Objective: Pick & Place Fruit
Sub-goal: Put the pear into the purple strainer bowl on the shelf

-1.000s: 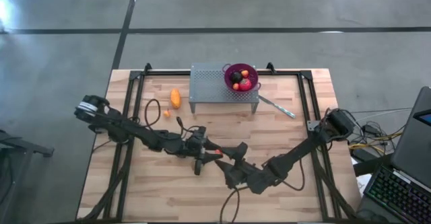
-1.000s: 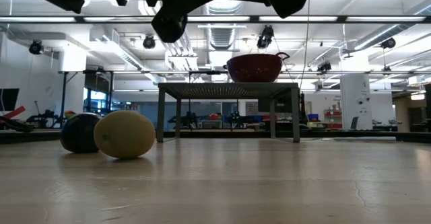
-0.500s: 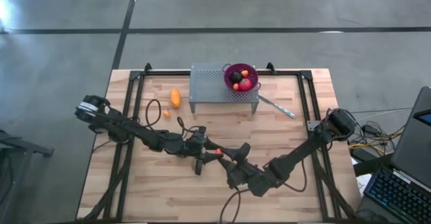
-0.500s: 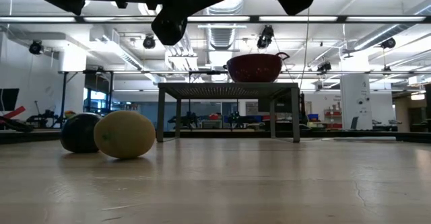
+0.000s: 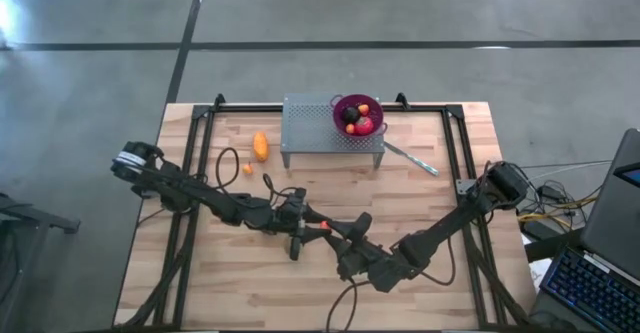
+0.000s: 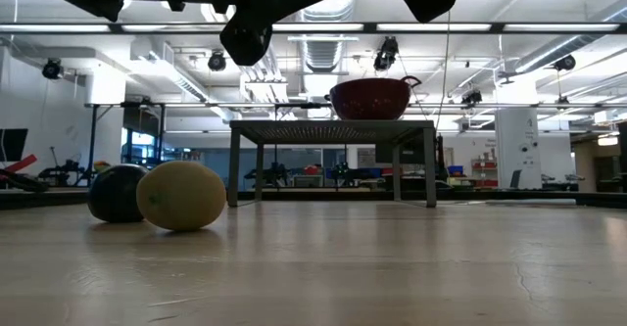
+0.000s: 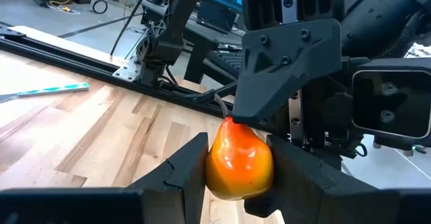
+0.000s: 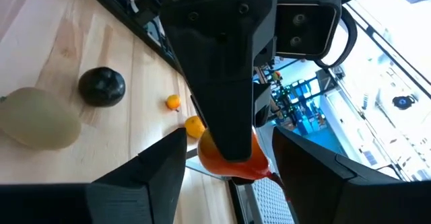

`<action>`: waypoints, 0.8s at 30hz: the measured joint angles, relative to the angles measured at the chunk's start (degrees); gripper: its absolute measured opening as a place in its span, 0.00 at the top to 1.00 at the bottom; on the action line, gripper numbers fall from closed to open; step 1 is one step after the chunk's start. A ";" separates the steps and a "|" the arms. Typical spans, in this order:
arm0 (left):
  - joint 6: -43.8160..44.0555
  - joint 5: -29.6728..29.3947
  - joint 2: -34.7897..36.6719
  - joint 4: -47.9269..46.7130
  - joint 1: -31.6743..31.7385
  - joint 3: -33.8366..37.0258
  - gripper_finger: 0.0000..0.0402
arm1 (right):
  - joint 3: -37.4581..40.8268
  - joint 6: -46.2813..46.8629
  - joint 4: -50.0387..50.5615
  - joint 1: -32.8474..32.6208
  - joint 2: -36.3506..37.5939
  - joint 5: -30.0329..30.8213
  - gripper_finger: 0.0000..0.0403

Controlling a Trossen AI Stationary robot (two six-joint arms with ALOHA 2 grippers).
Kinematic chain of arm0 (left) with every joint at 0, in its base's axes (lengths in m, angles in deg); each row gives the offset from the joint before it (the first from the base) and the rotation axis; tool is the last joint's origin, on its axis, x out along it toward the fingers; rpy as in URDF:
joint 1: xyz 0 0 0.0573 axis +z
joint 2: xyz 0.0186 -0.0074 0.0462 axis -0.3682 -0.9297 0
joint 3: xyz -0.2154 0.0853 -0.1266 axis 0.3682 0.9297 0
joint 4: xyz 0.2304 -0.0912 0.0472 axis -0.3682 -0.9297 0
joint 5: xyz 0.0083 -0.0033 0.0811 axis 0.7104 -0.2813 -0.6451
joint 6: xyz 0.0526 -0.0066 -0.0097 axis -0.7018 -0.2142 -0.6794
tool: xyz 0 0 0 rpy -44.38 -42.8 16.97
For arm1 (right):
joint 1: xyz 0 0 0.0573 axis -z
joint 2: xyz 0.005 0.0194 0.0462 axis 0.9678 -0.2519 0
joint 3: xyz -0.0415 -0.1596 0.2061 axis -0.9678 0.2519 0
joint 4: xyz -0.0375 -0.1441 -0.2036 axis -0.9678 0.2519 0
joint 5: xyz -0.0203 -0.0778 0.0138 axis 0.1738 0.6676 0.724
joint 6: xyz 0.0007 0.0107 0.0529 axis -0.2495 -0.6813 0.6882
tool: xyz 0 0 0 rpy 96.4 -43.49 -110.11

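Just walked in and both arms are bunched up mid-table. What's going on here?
It looks like a handover. The left gripper holds a red-orange pear-shaped fruit above the table's middle, and the right gripper faces it, its fingers on either side of the same fruit. The purple bowl on the grey stand already holds several fruits, while others lie on the wooden table.

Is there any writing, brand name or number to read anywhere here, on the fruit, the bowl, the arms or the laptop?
No text can be read in any view.
The laptop keys at the table's right edge are too small to read.
The pear-shaped fruit, purple bowl and both arms show no lettering.
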 joint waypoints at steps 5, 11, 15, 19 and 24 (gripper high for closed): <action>1.47 0.79 0.02 0.38 0.00 0.00 0.63 | 0.00 0.15 0.00 0.02 0.00 -0.02 0.45; 1.60 1.27 0.04 0.62 0.00 0.00 0.63 | 0.00 0.26 0.02 0.02 0.00 -0.02 0.47; 2.03 1.94 0.04 0.72 0.02 0.00 0.63 | 0.00 0.13 0.07 0.02 0.00 -0.02 0.50; 2.25 2.60 0.04 0.99 0.07 0.00 0.63 | 0.00 0.09 0.07 0.02 0.00 0.00 0.54; 2.25 2.69 0.04 0.98 0.07 0.00 0.63 | 0.00 0.09 0.08 0.02 0.00 0.00 0.59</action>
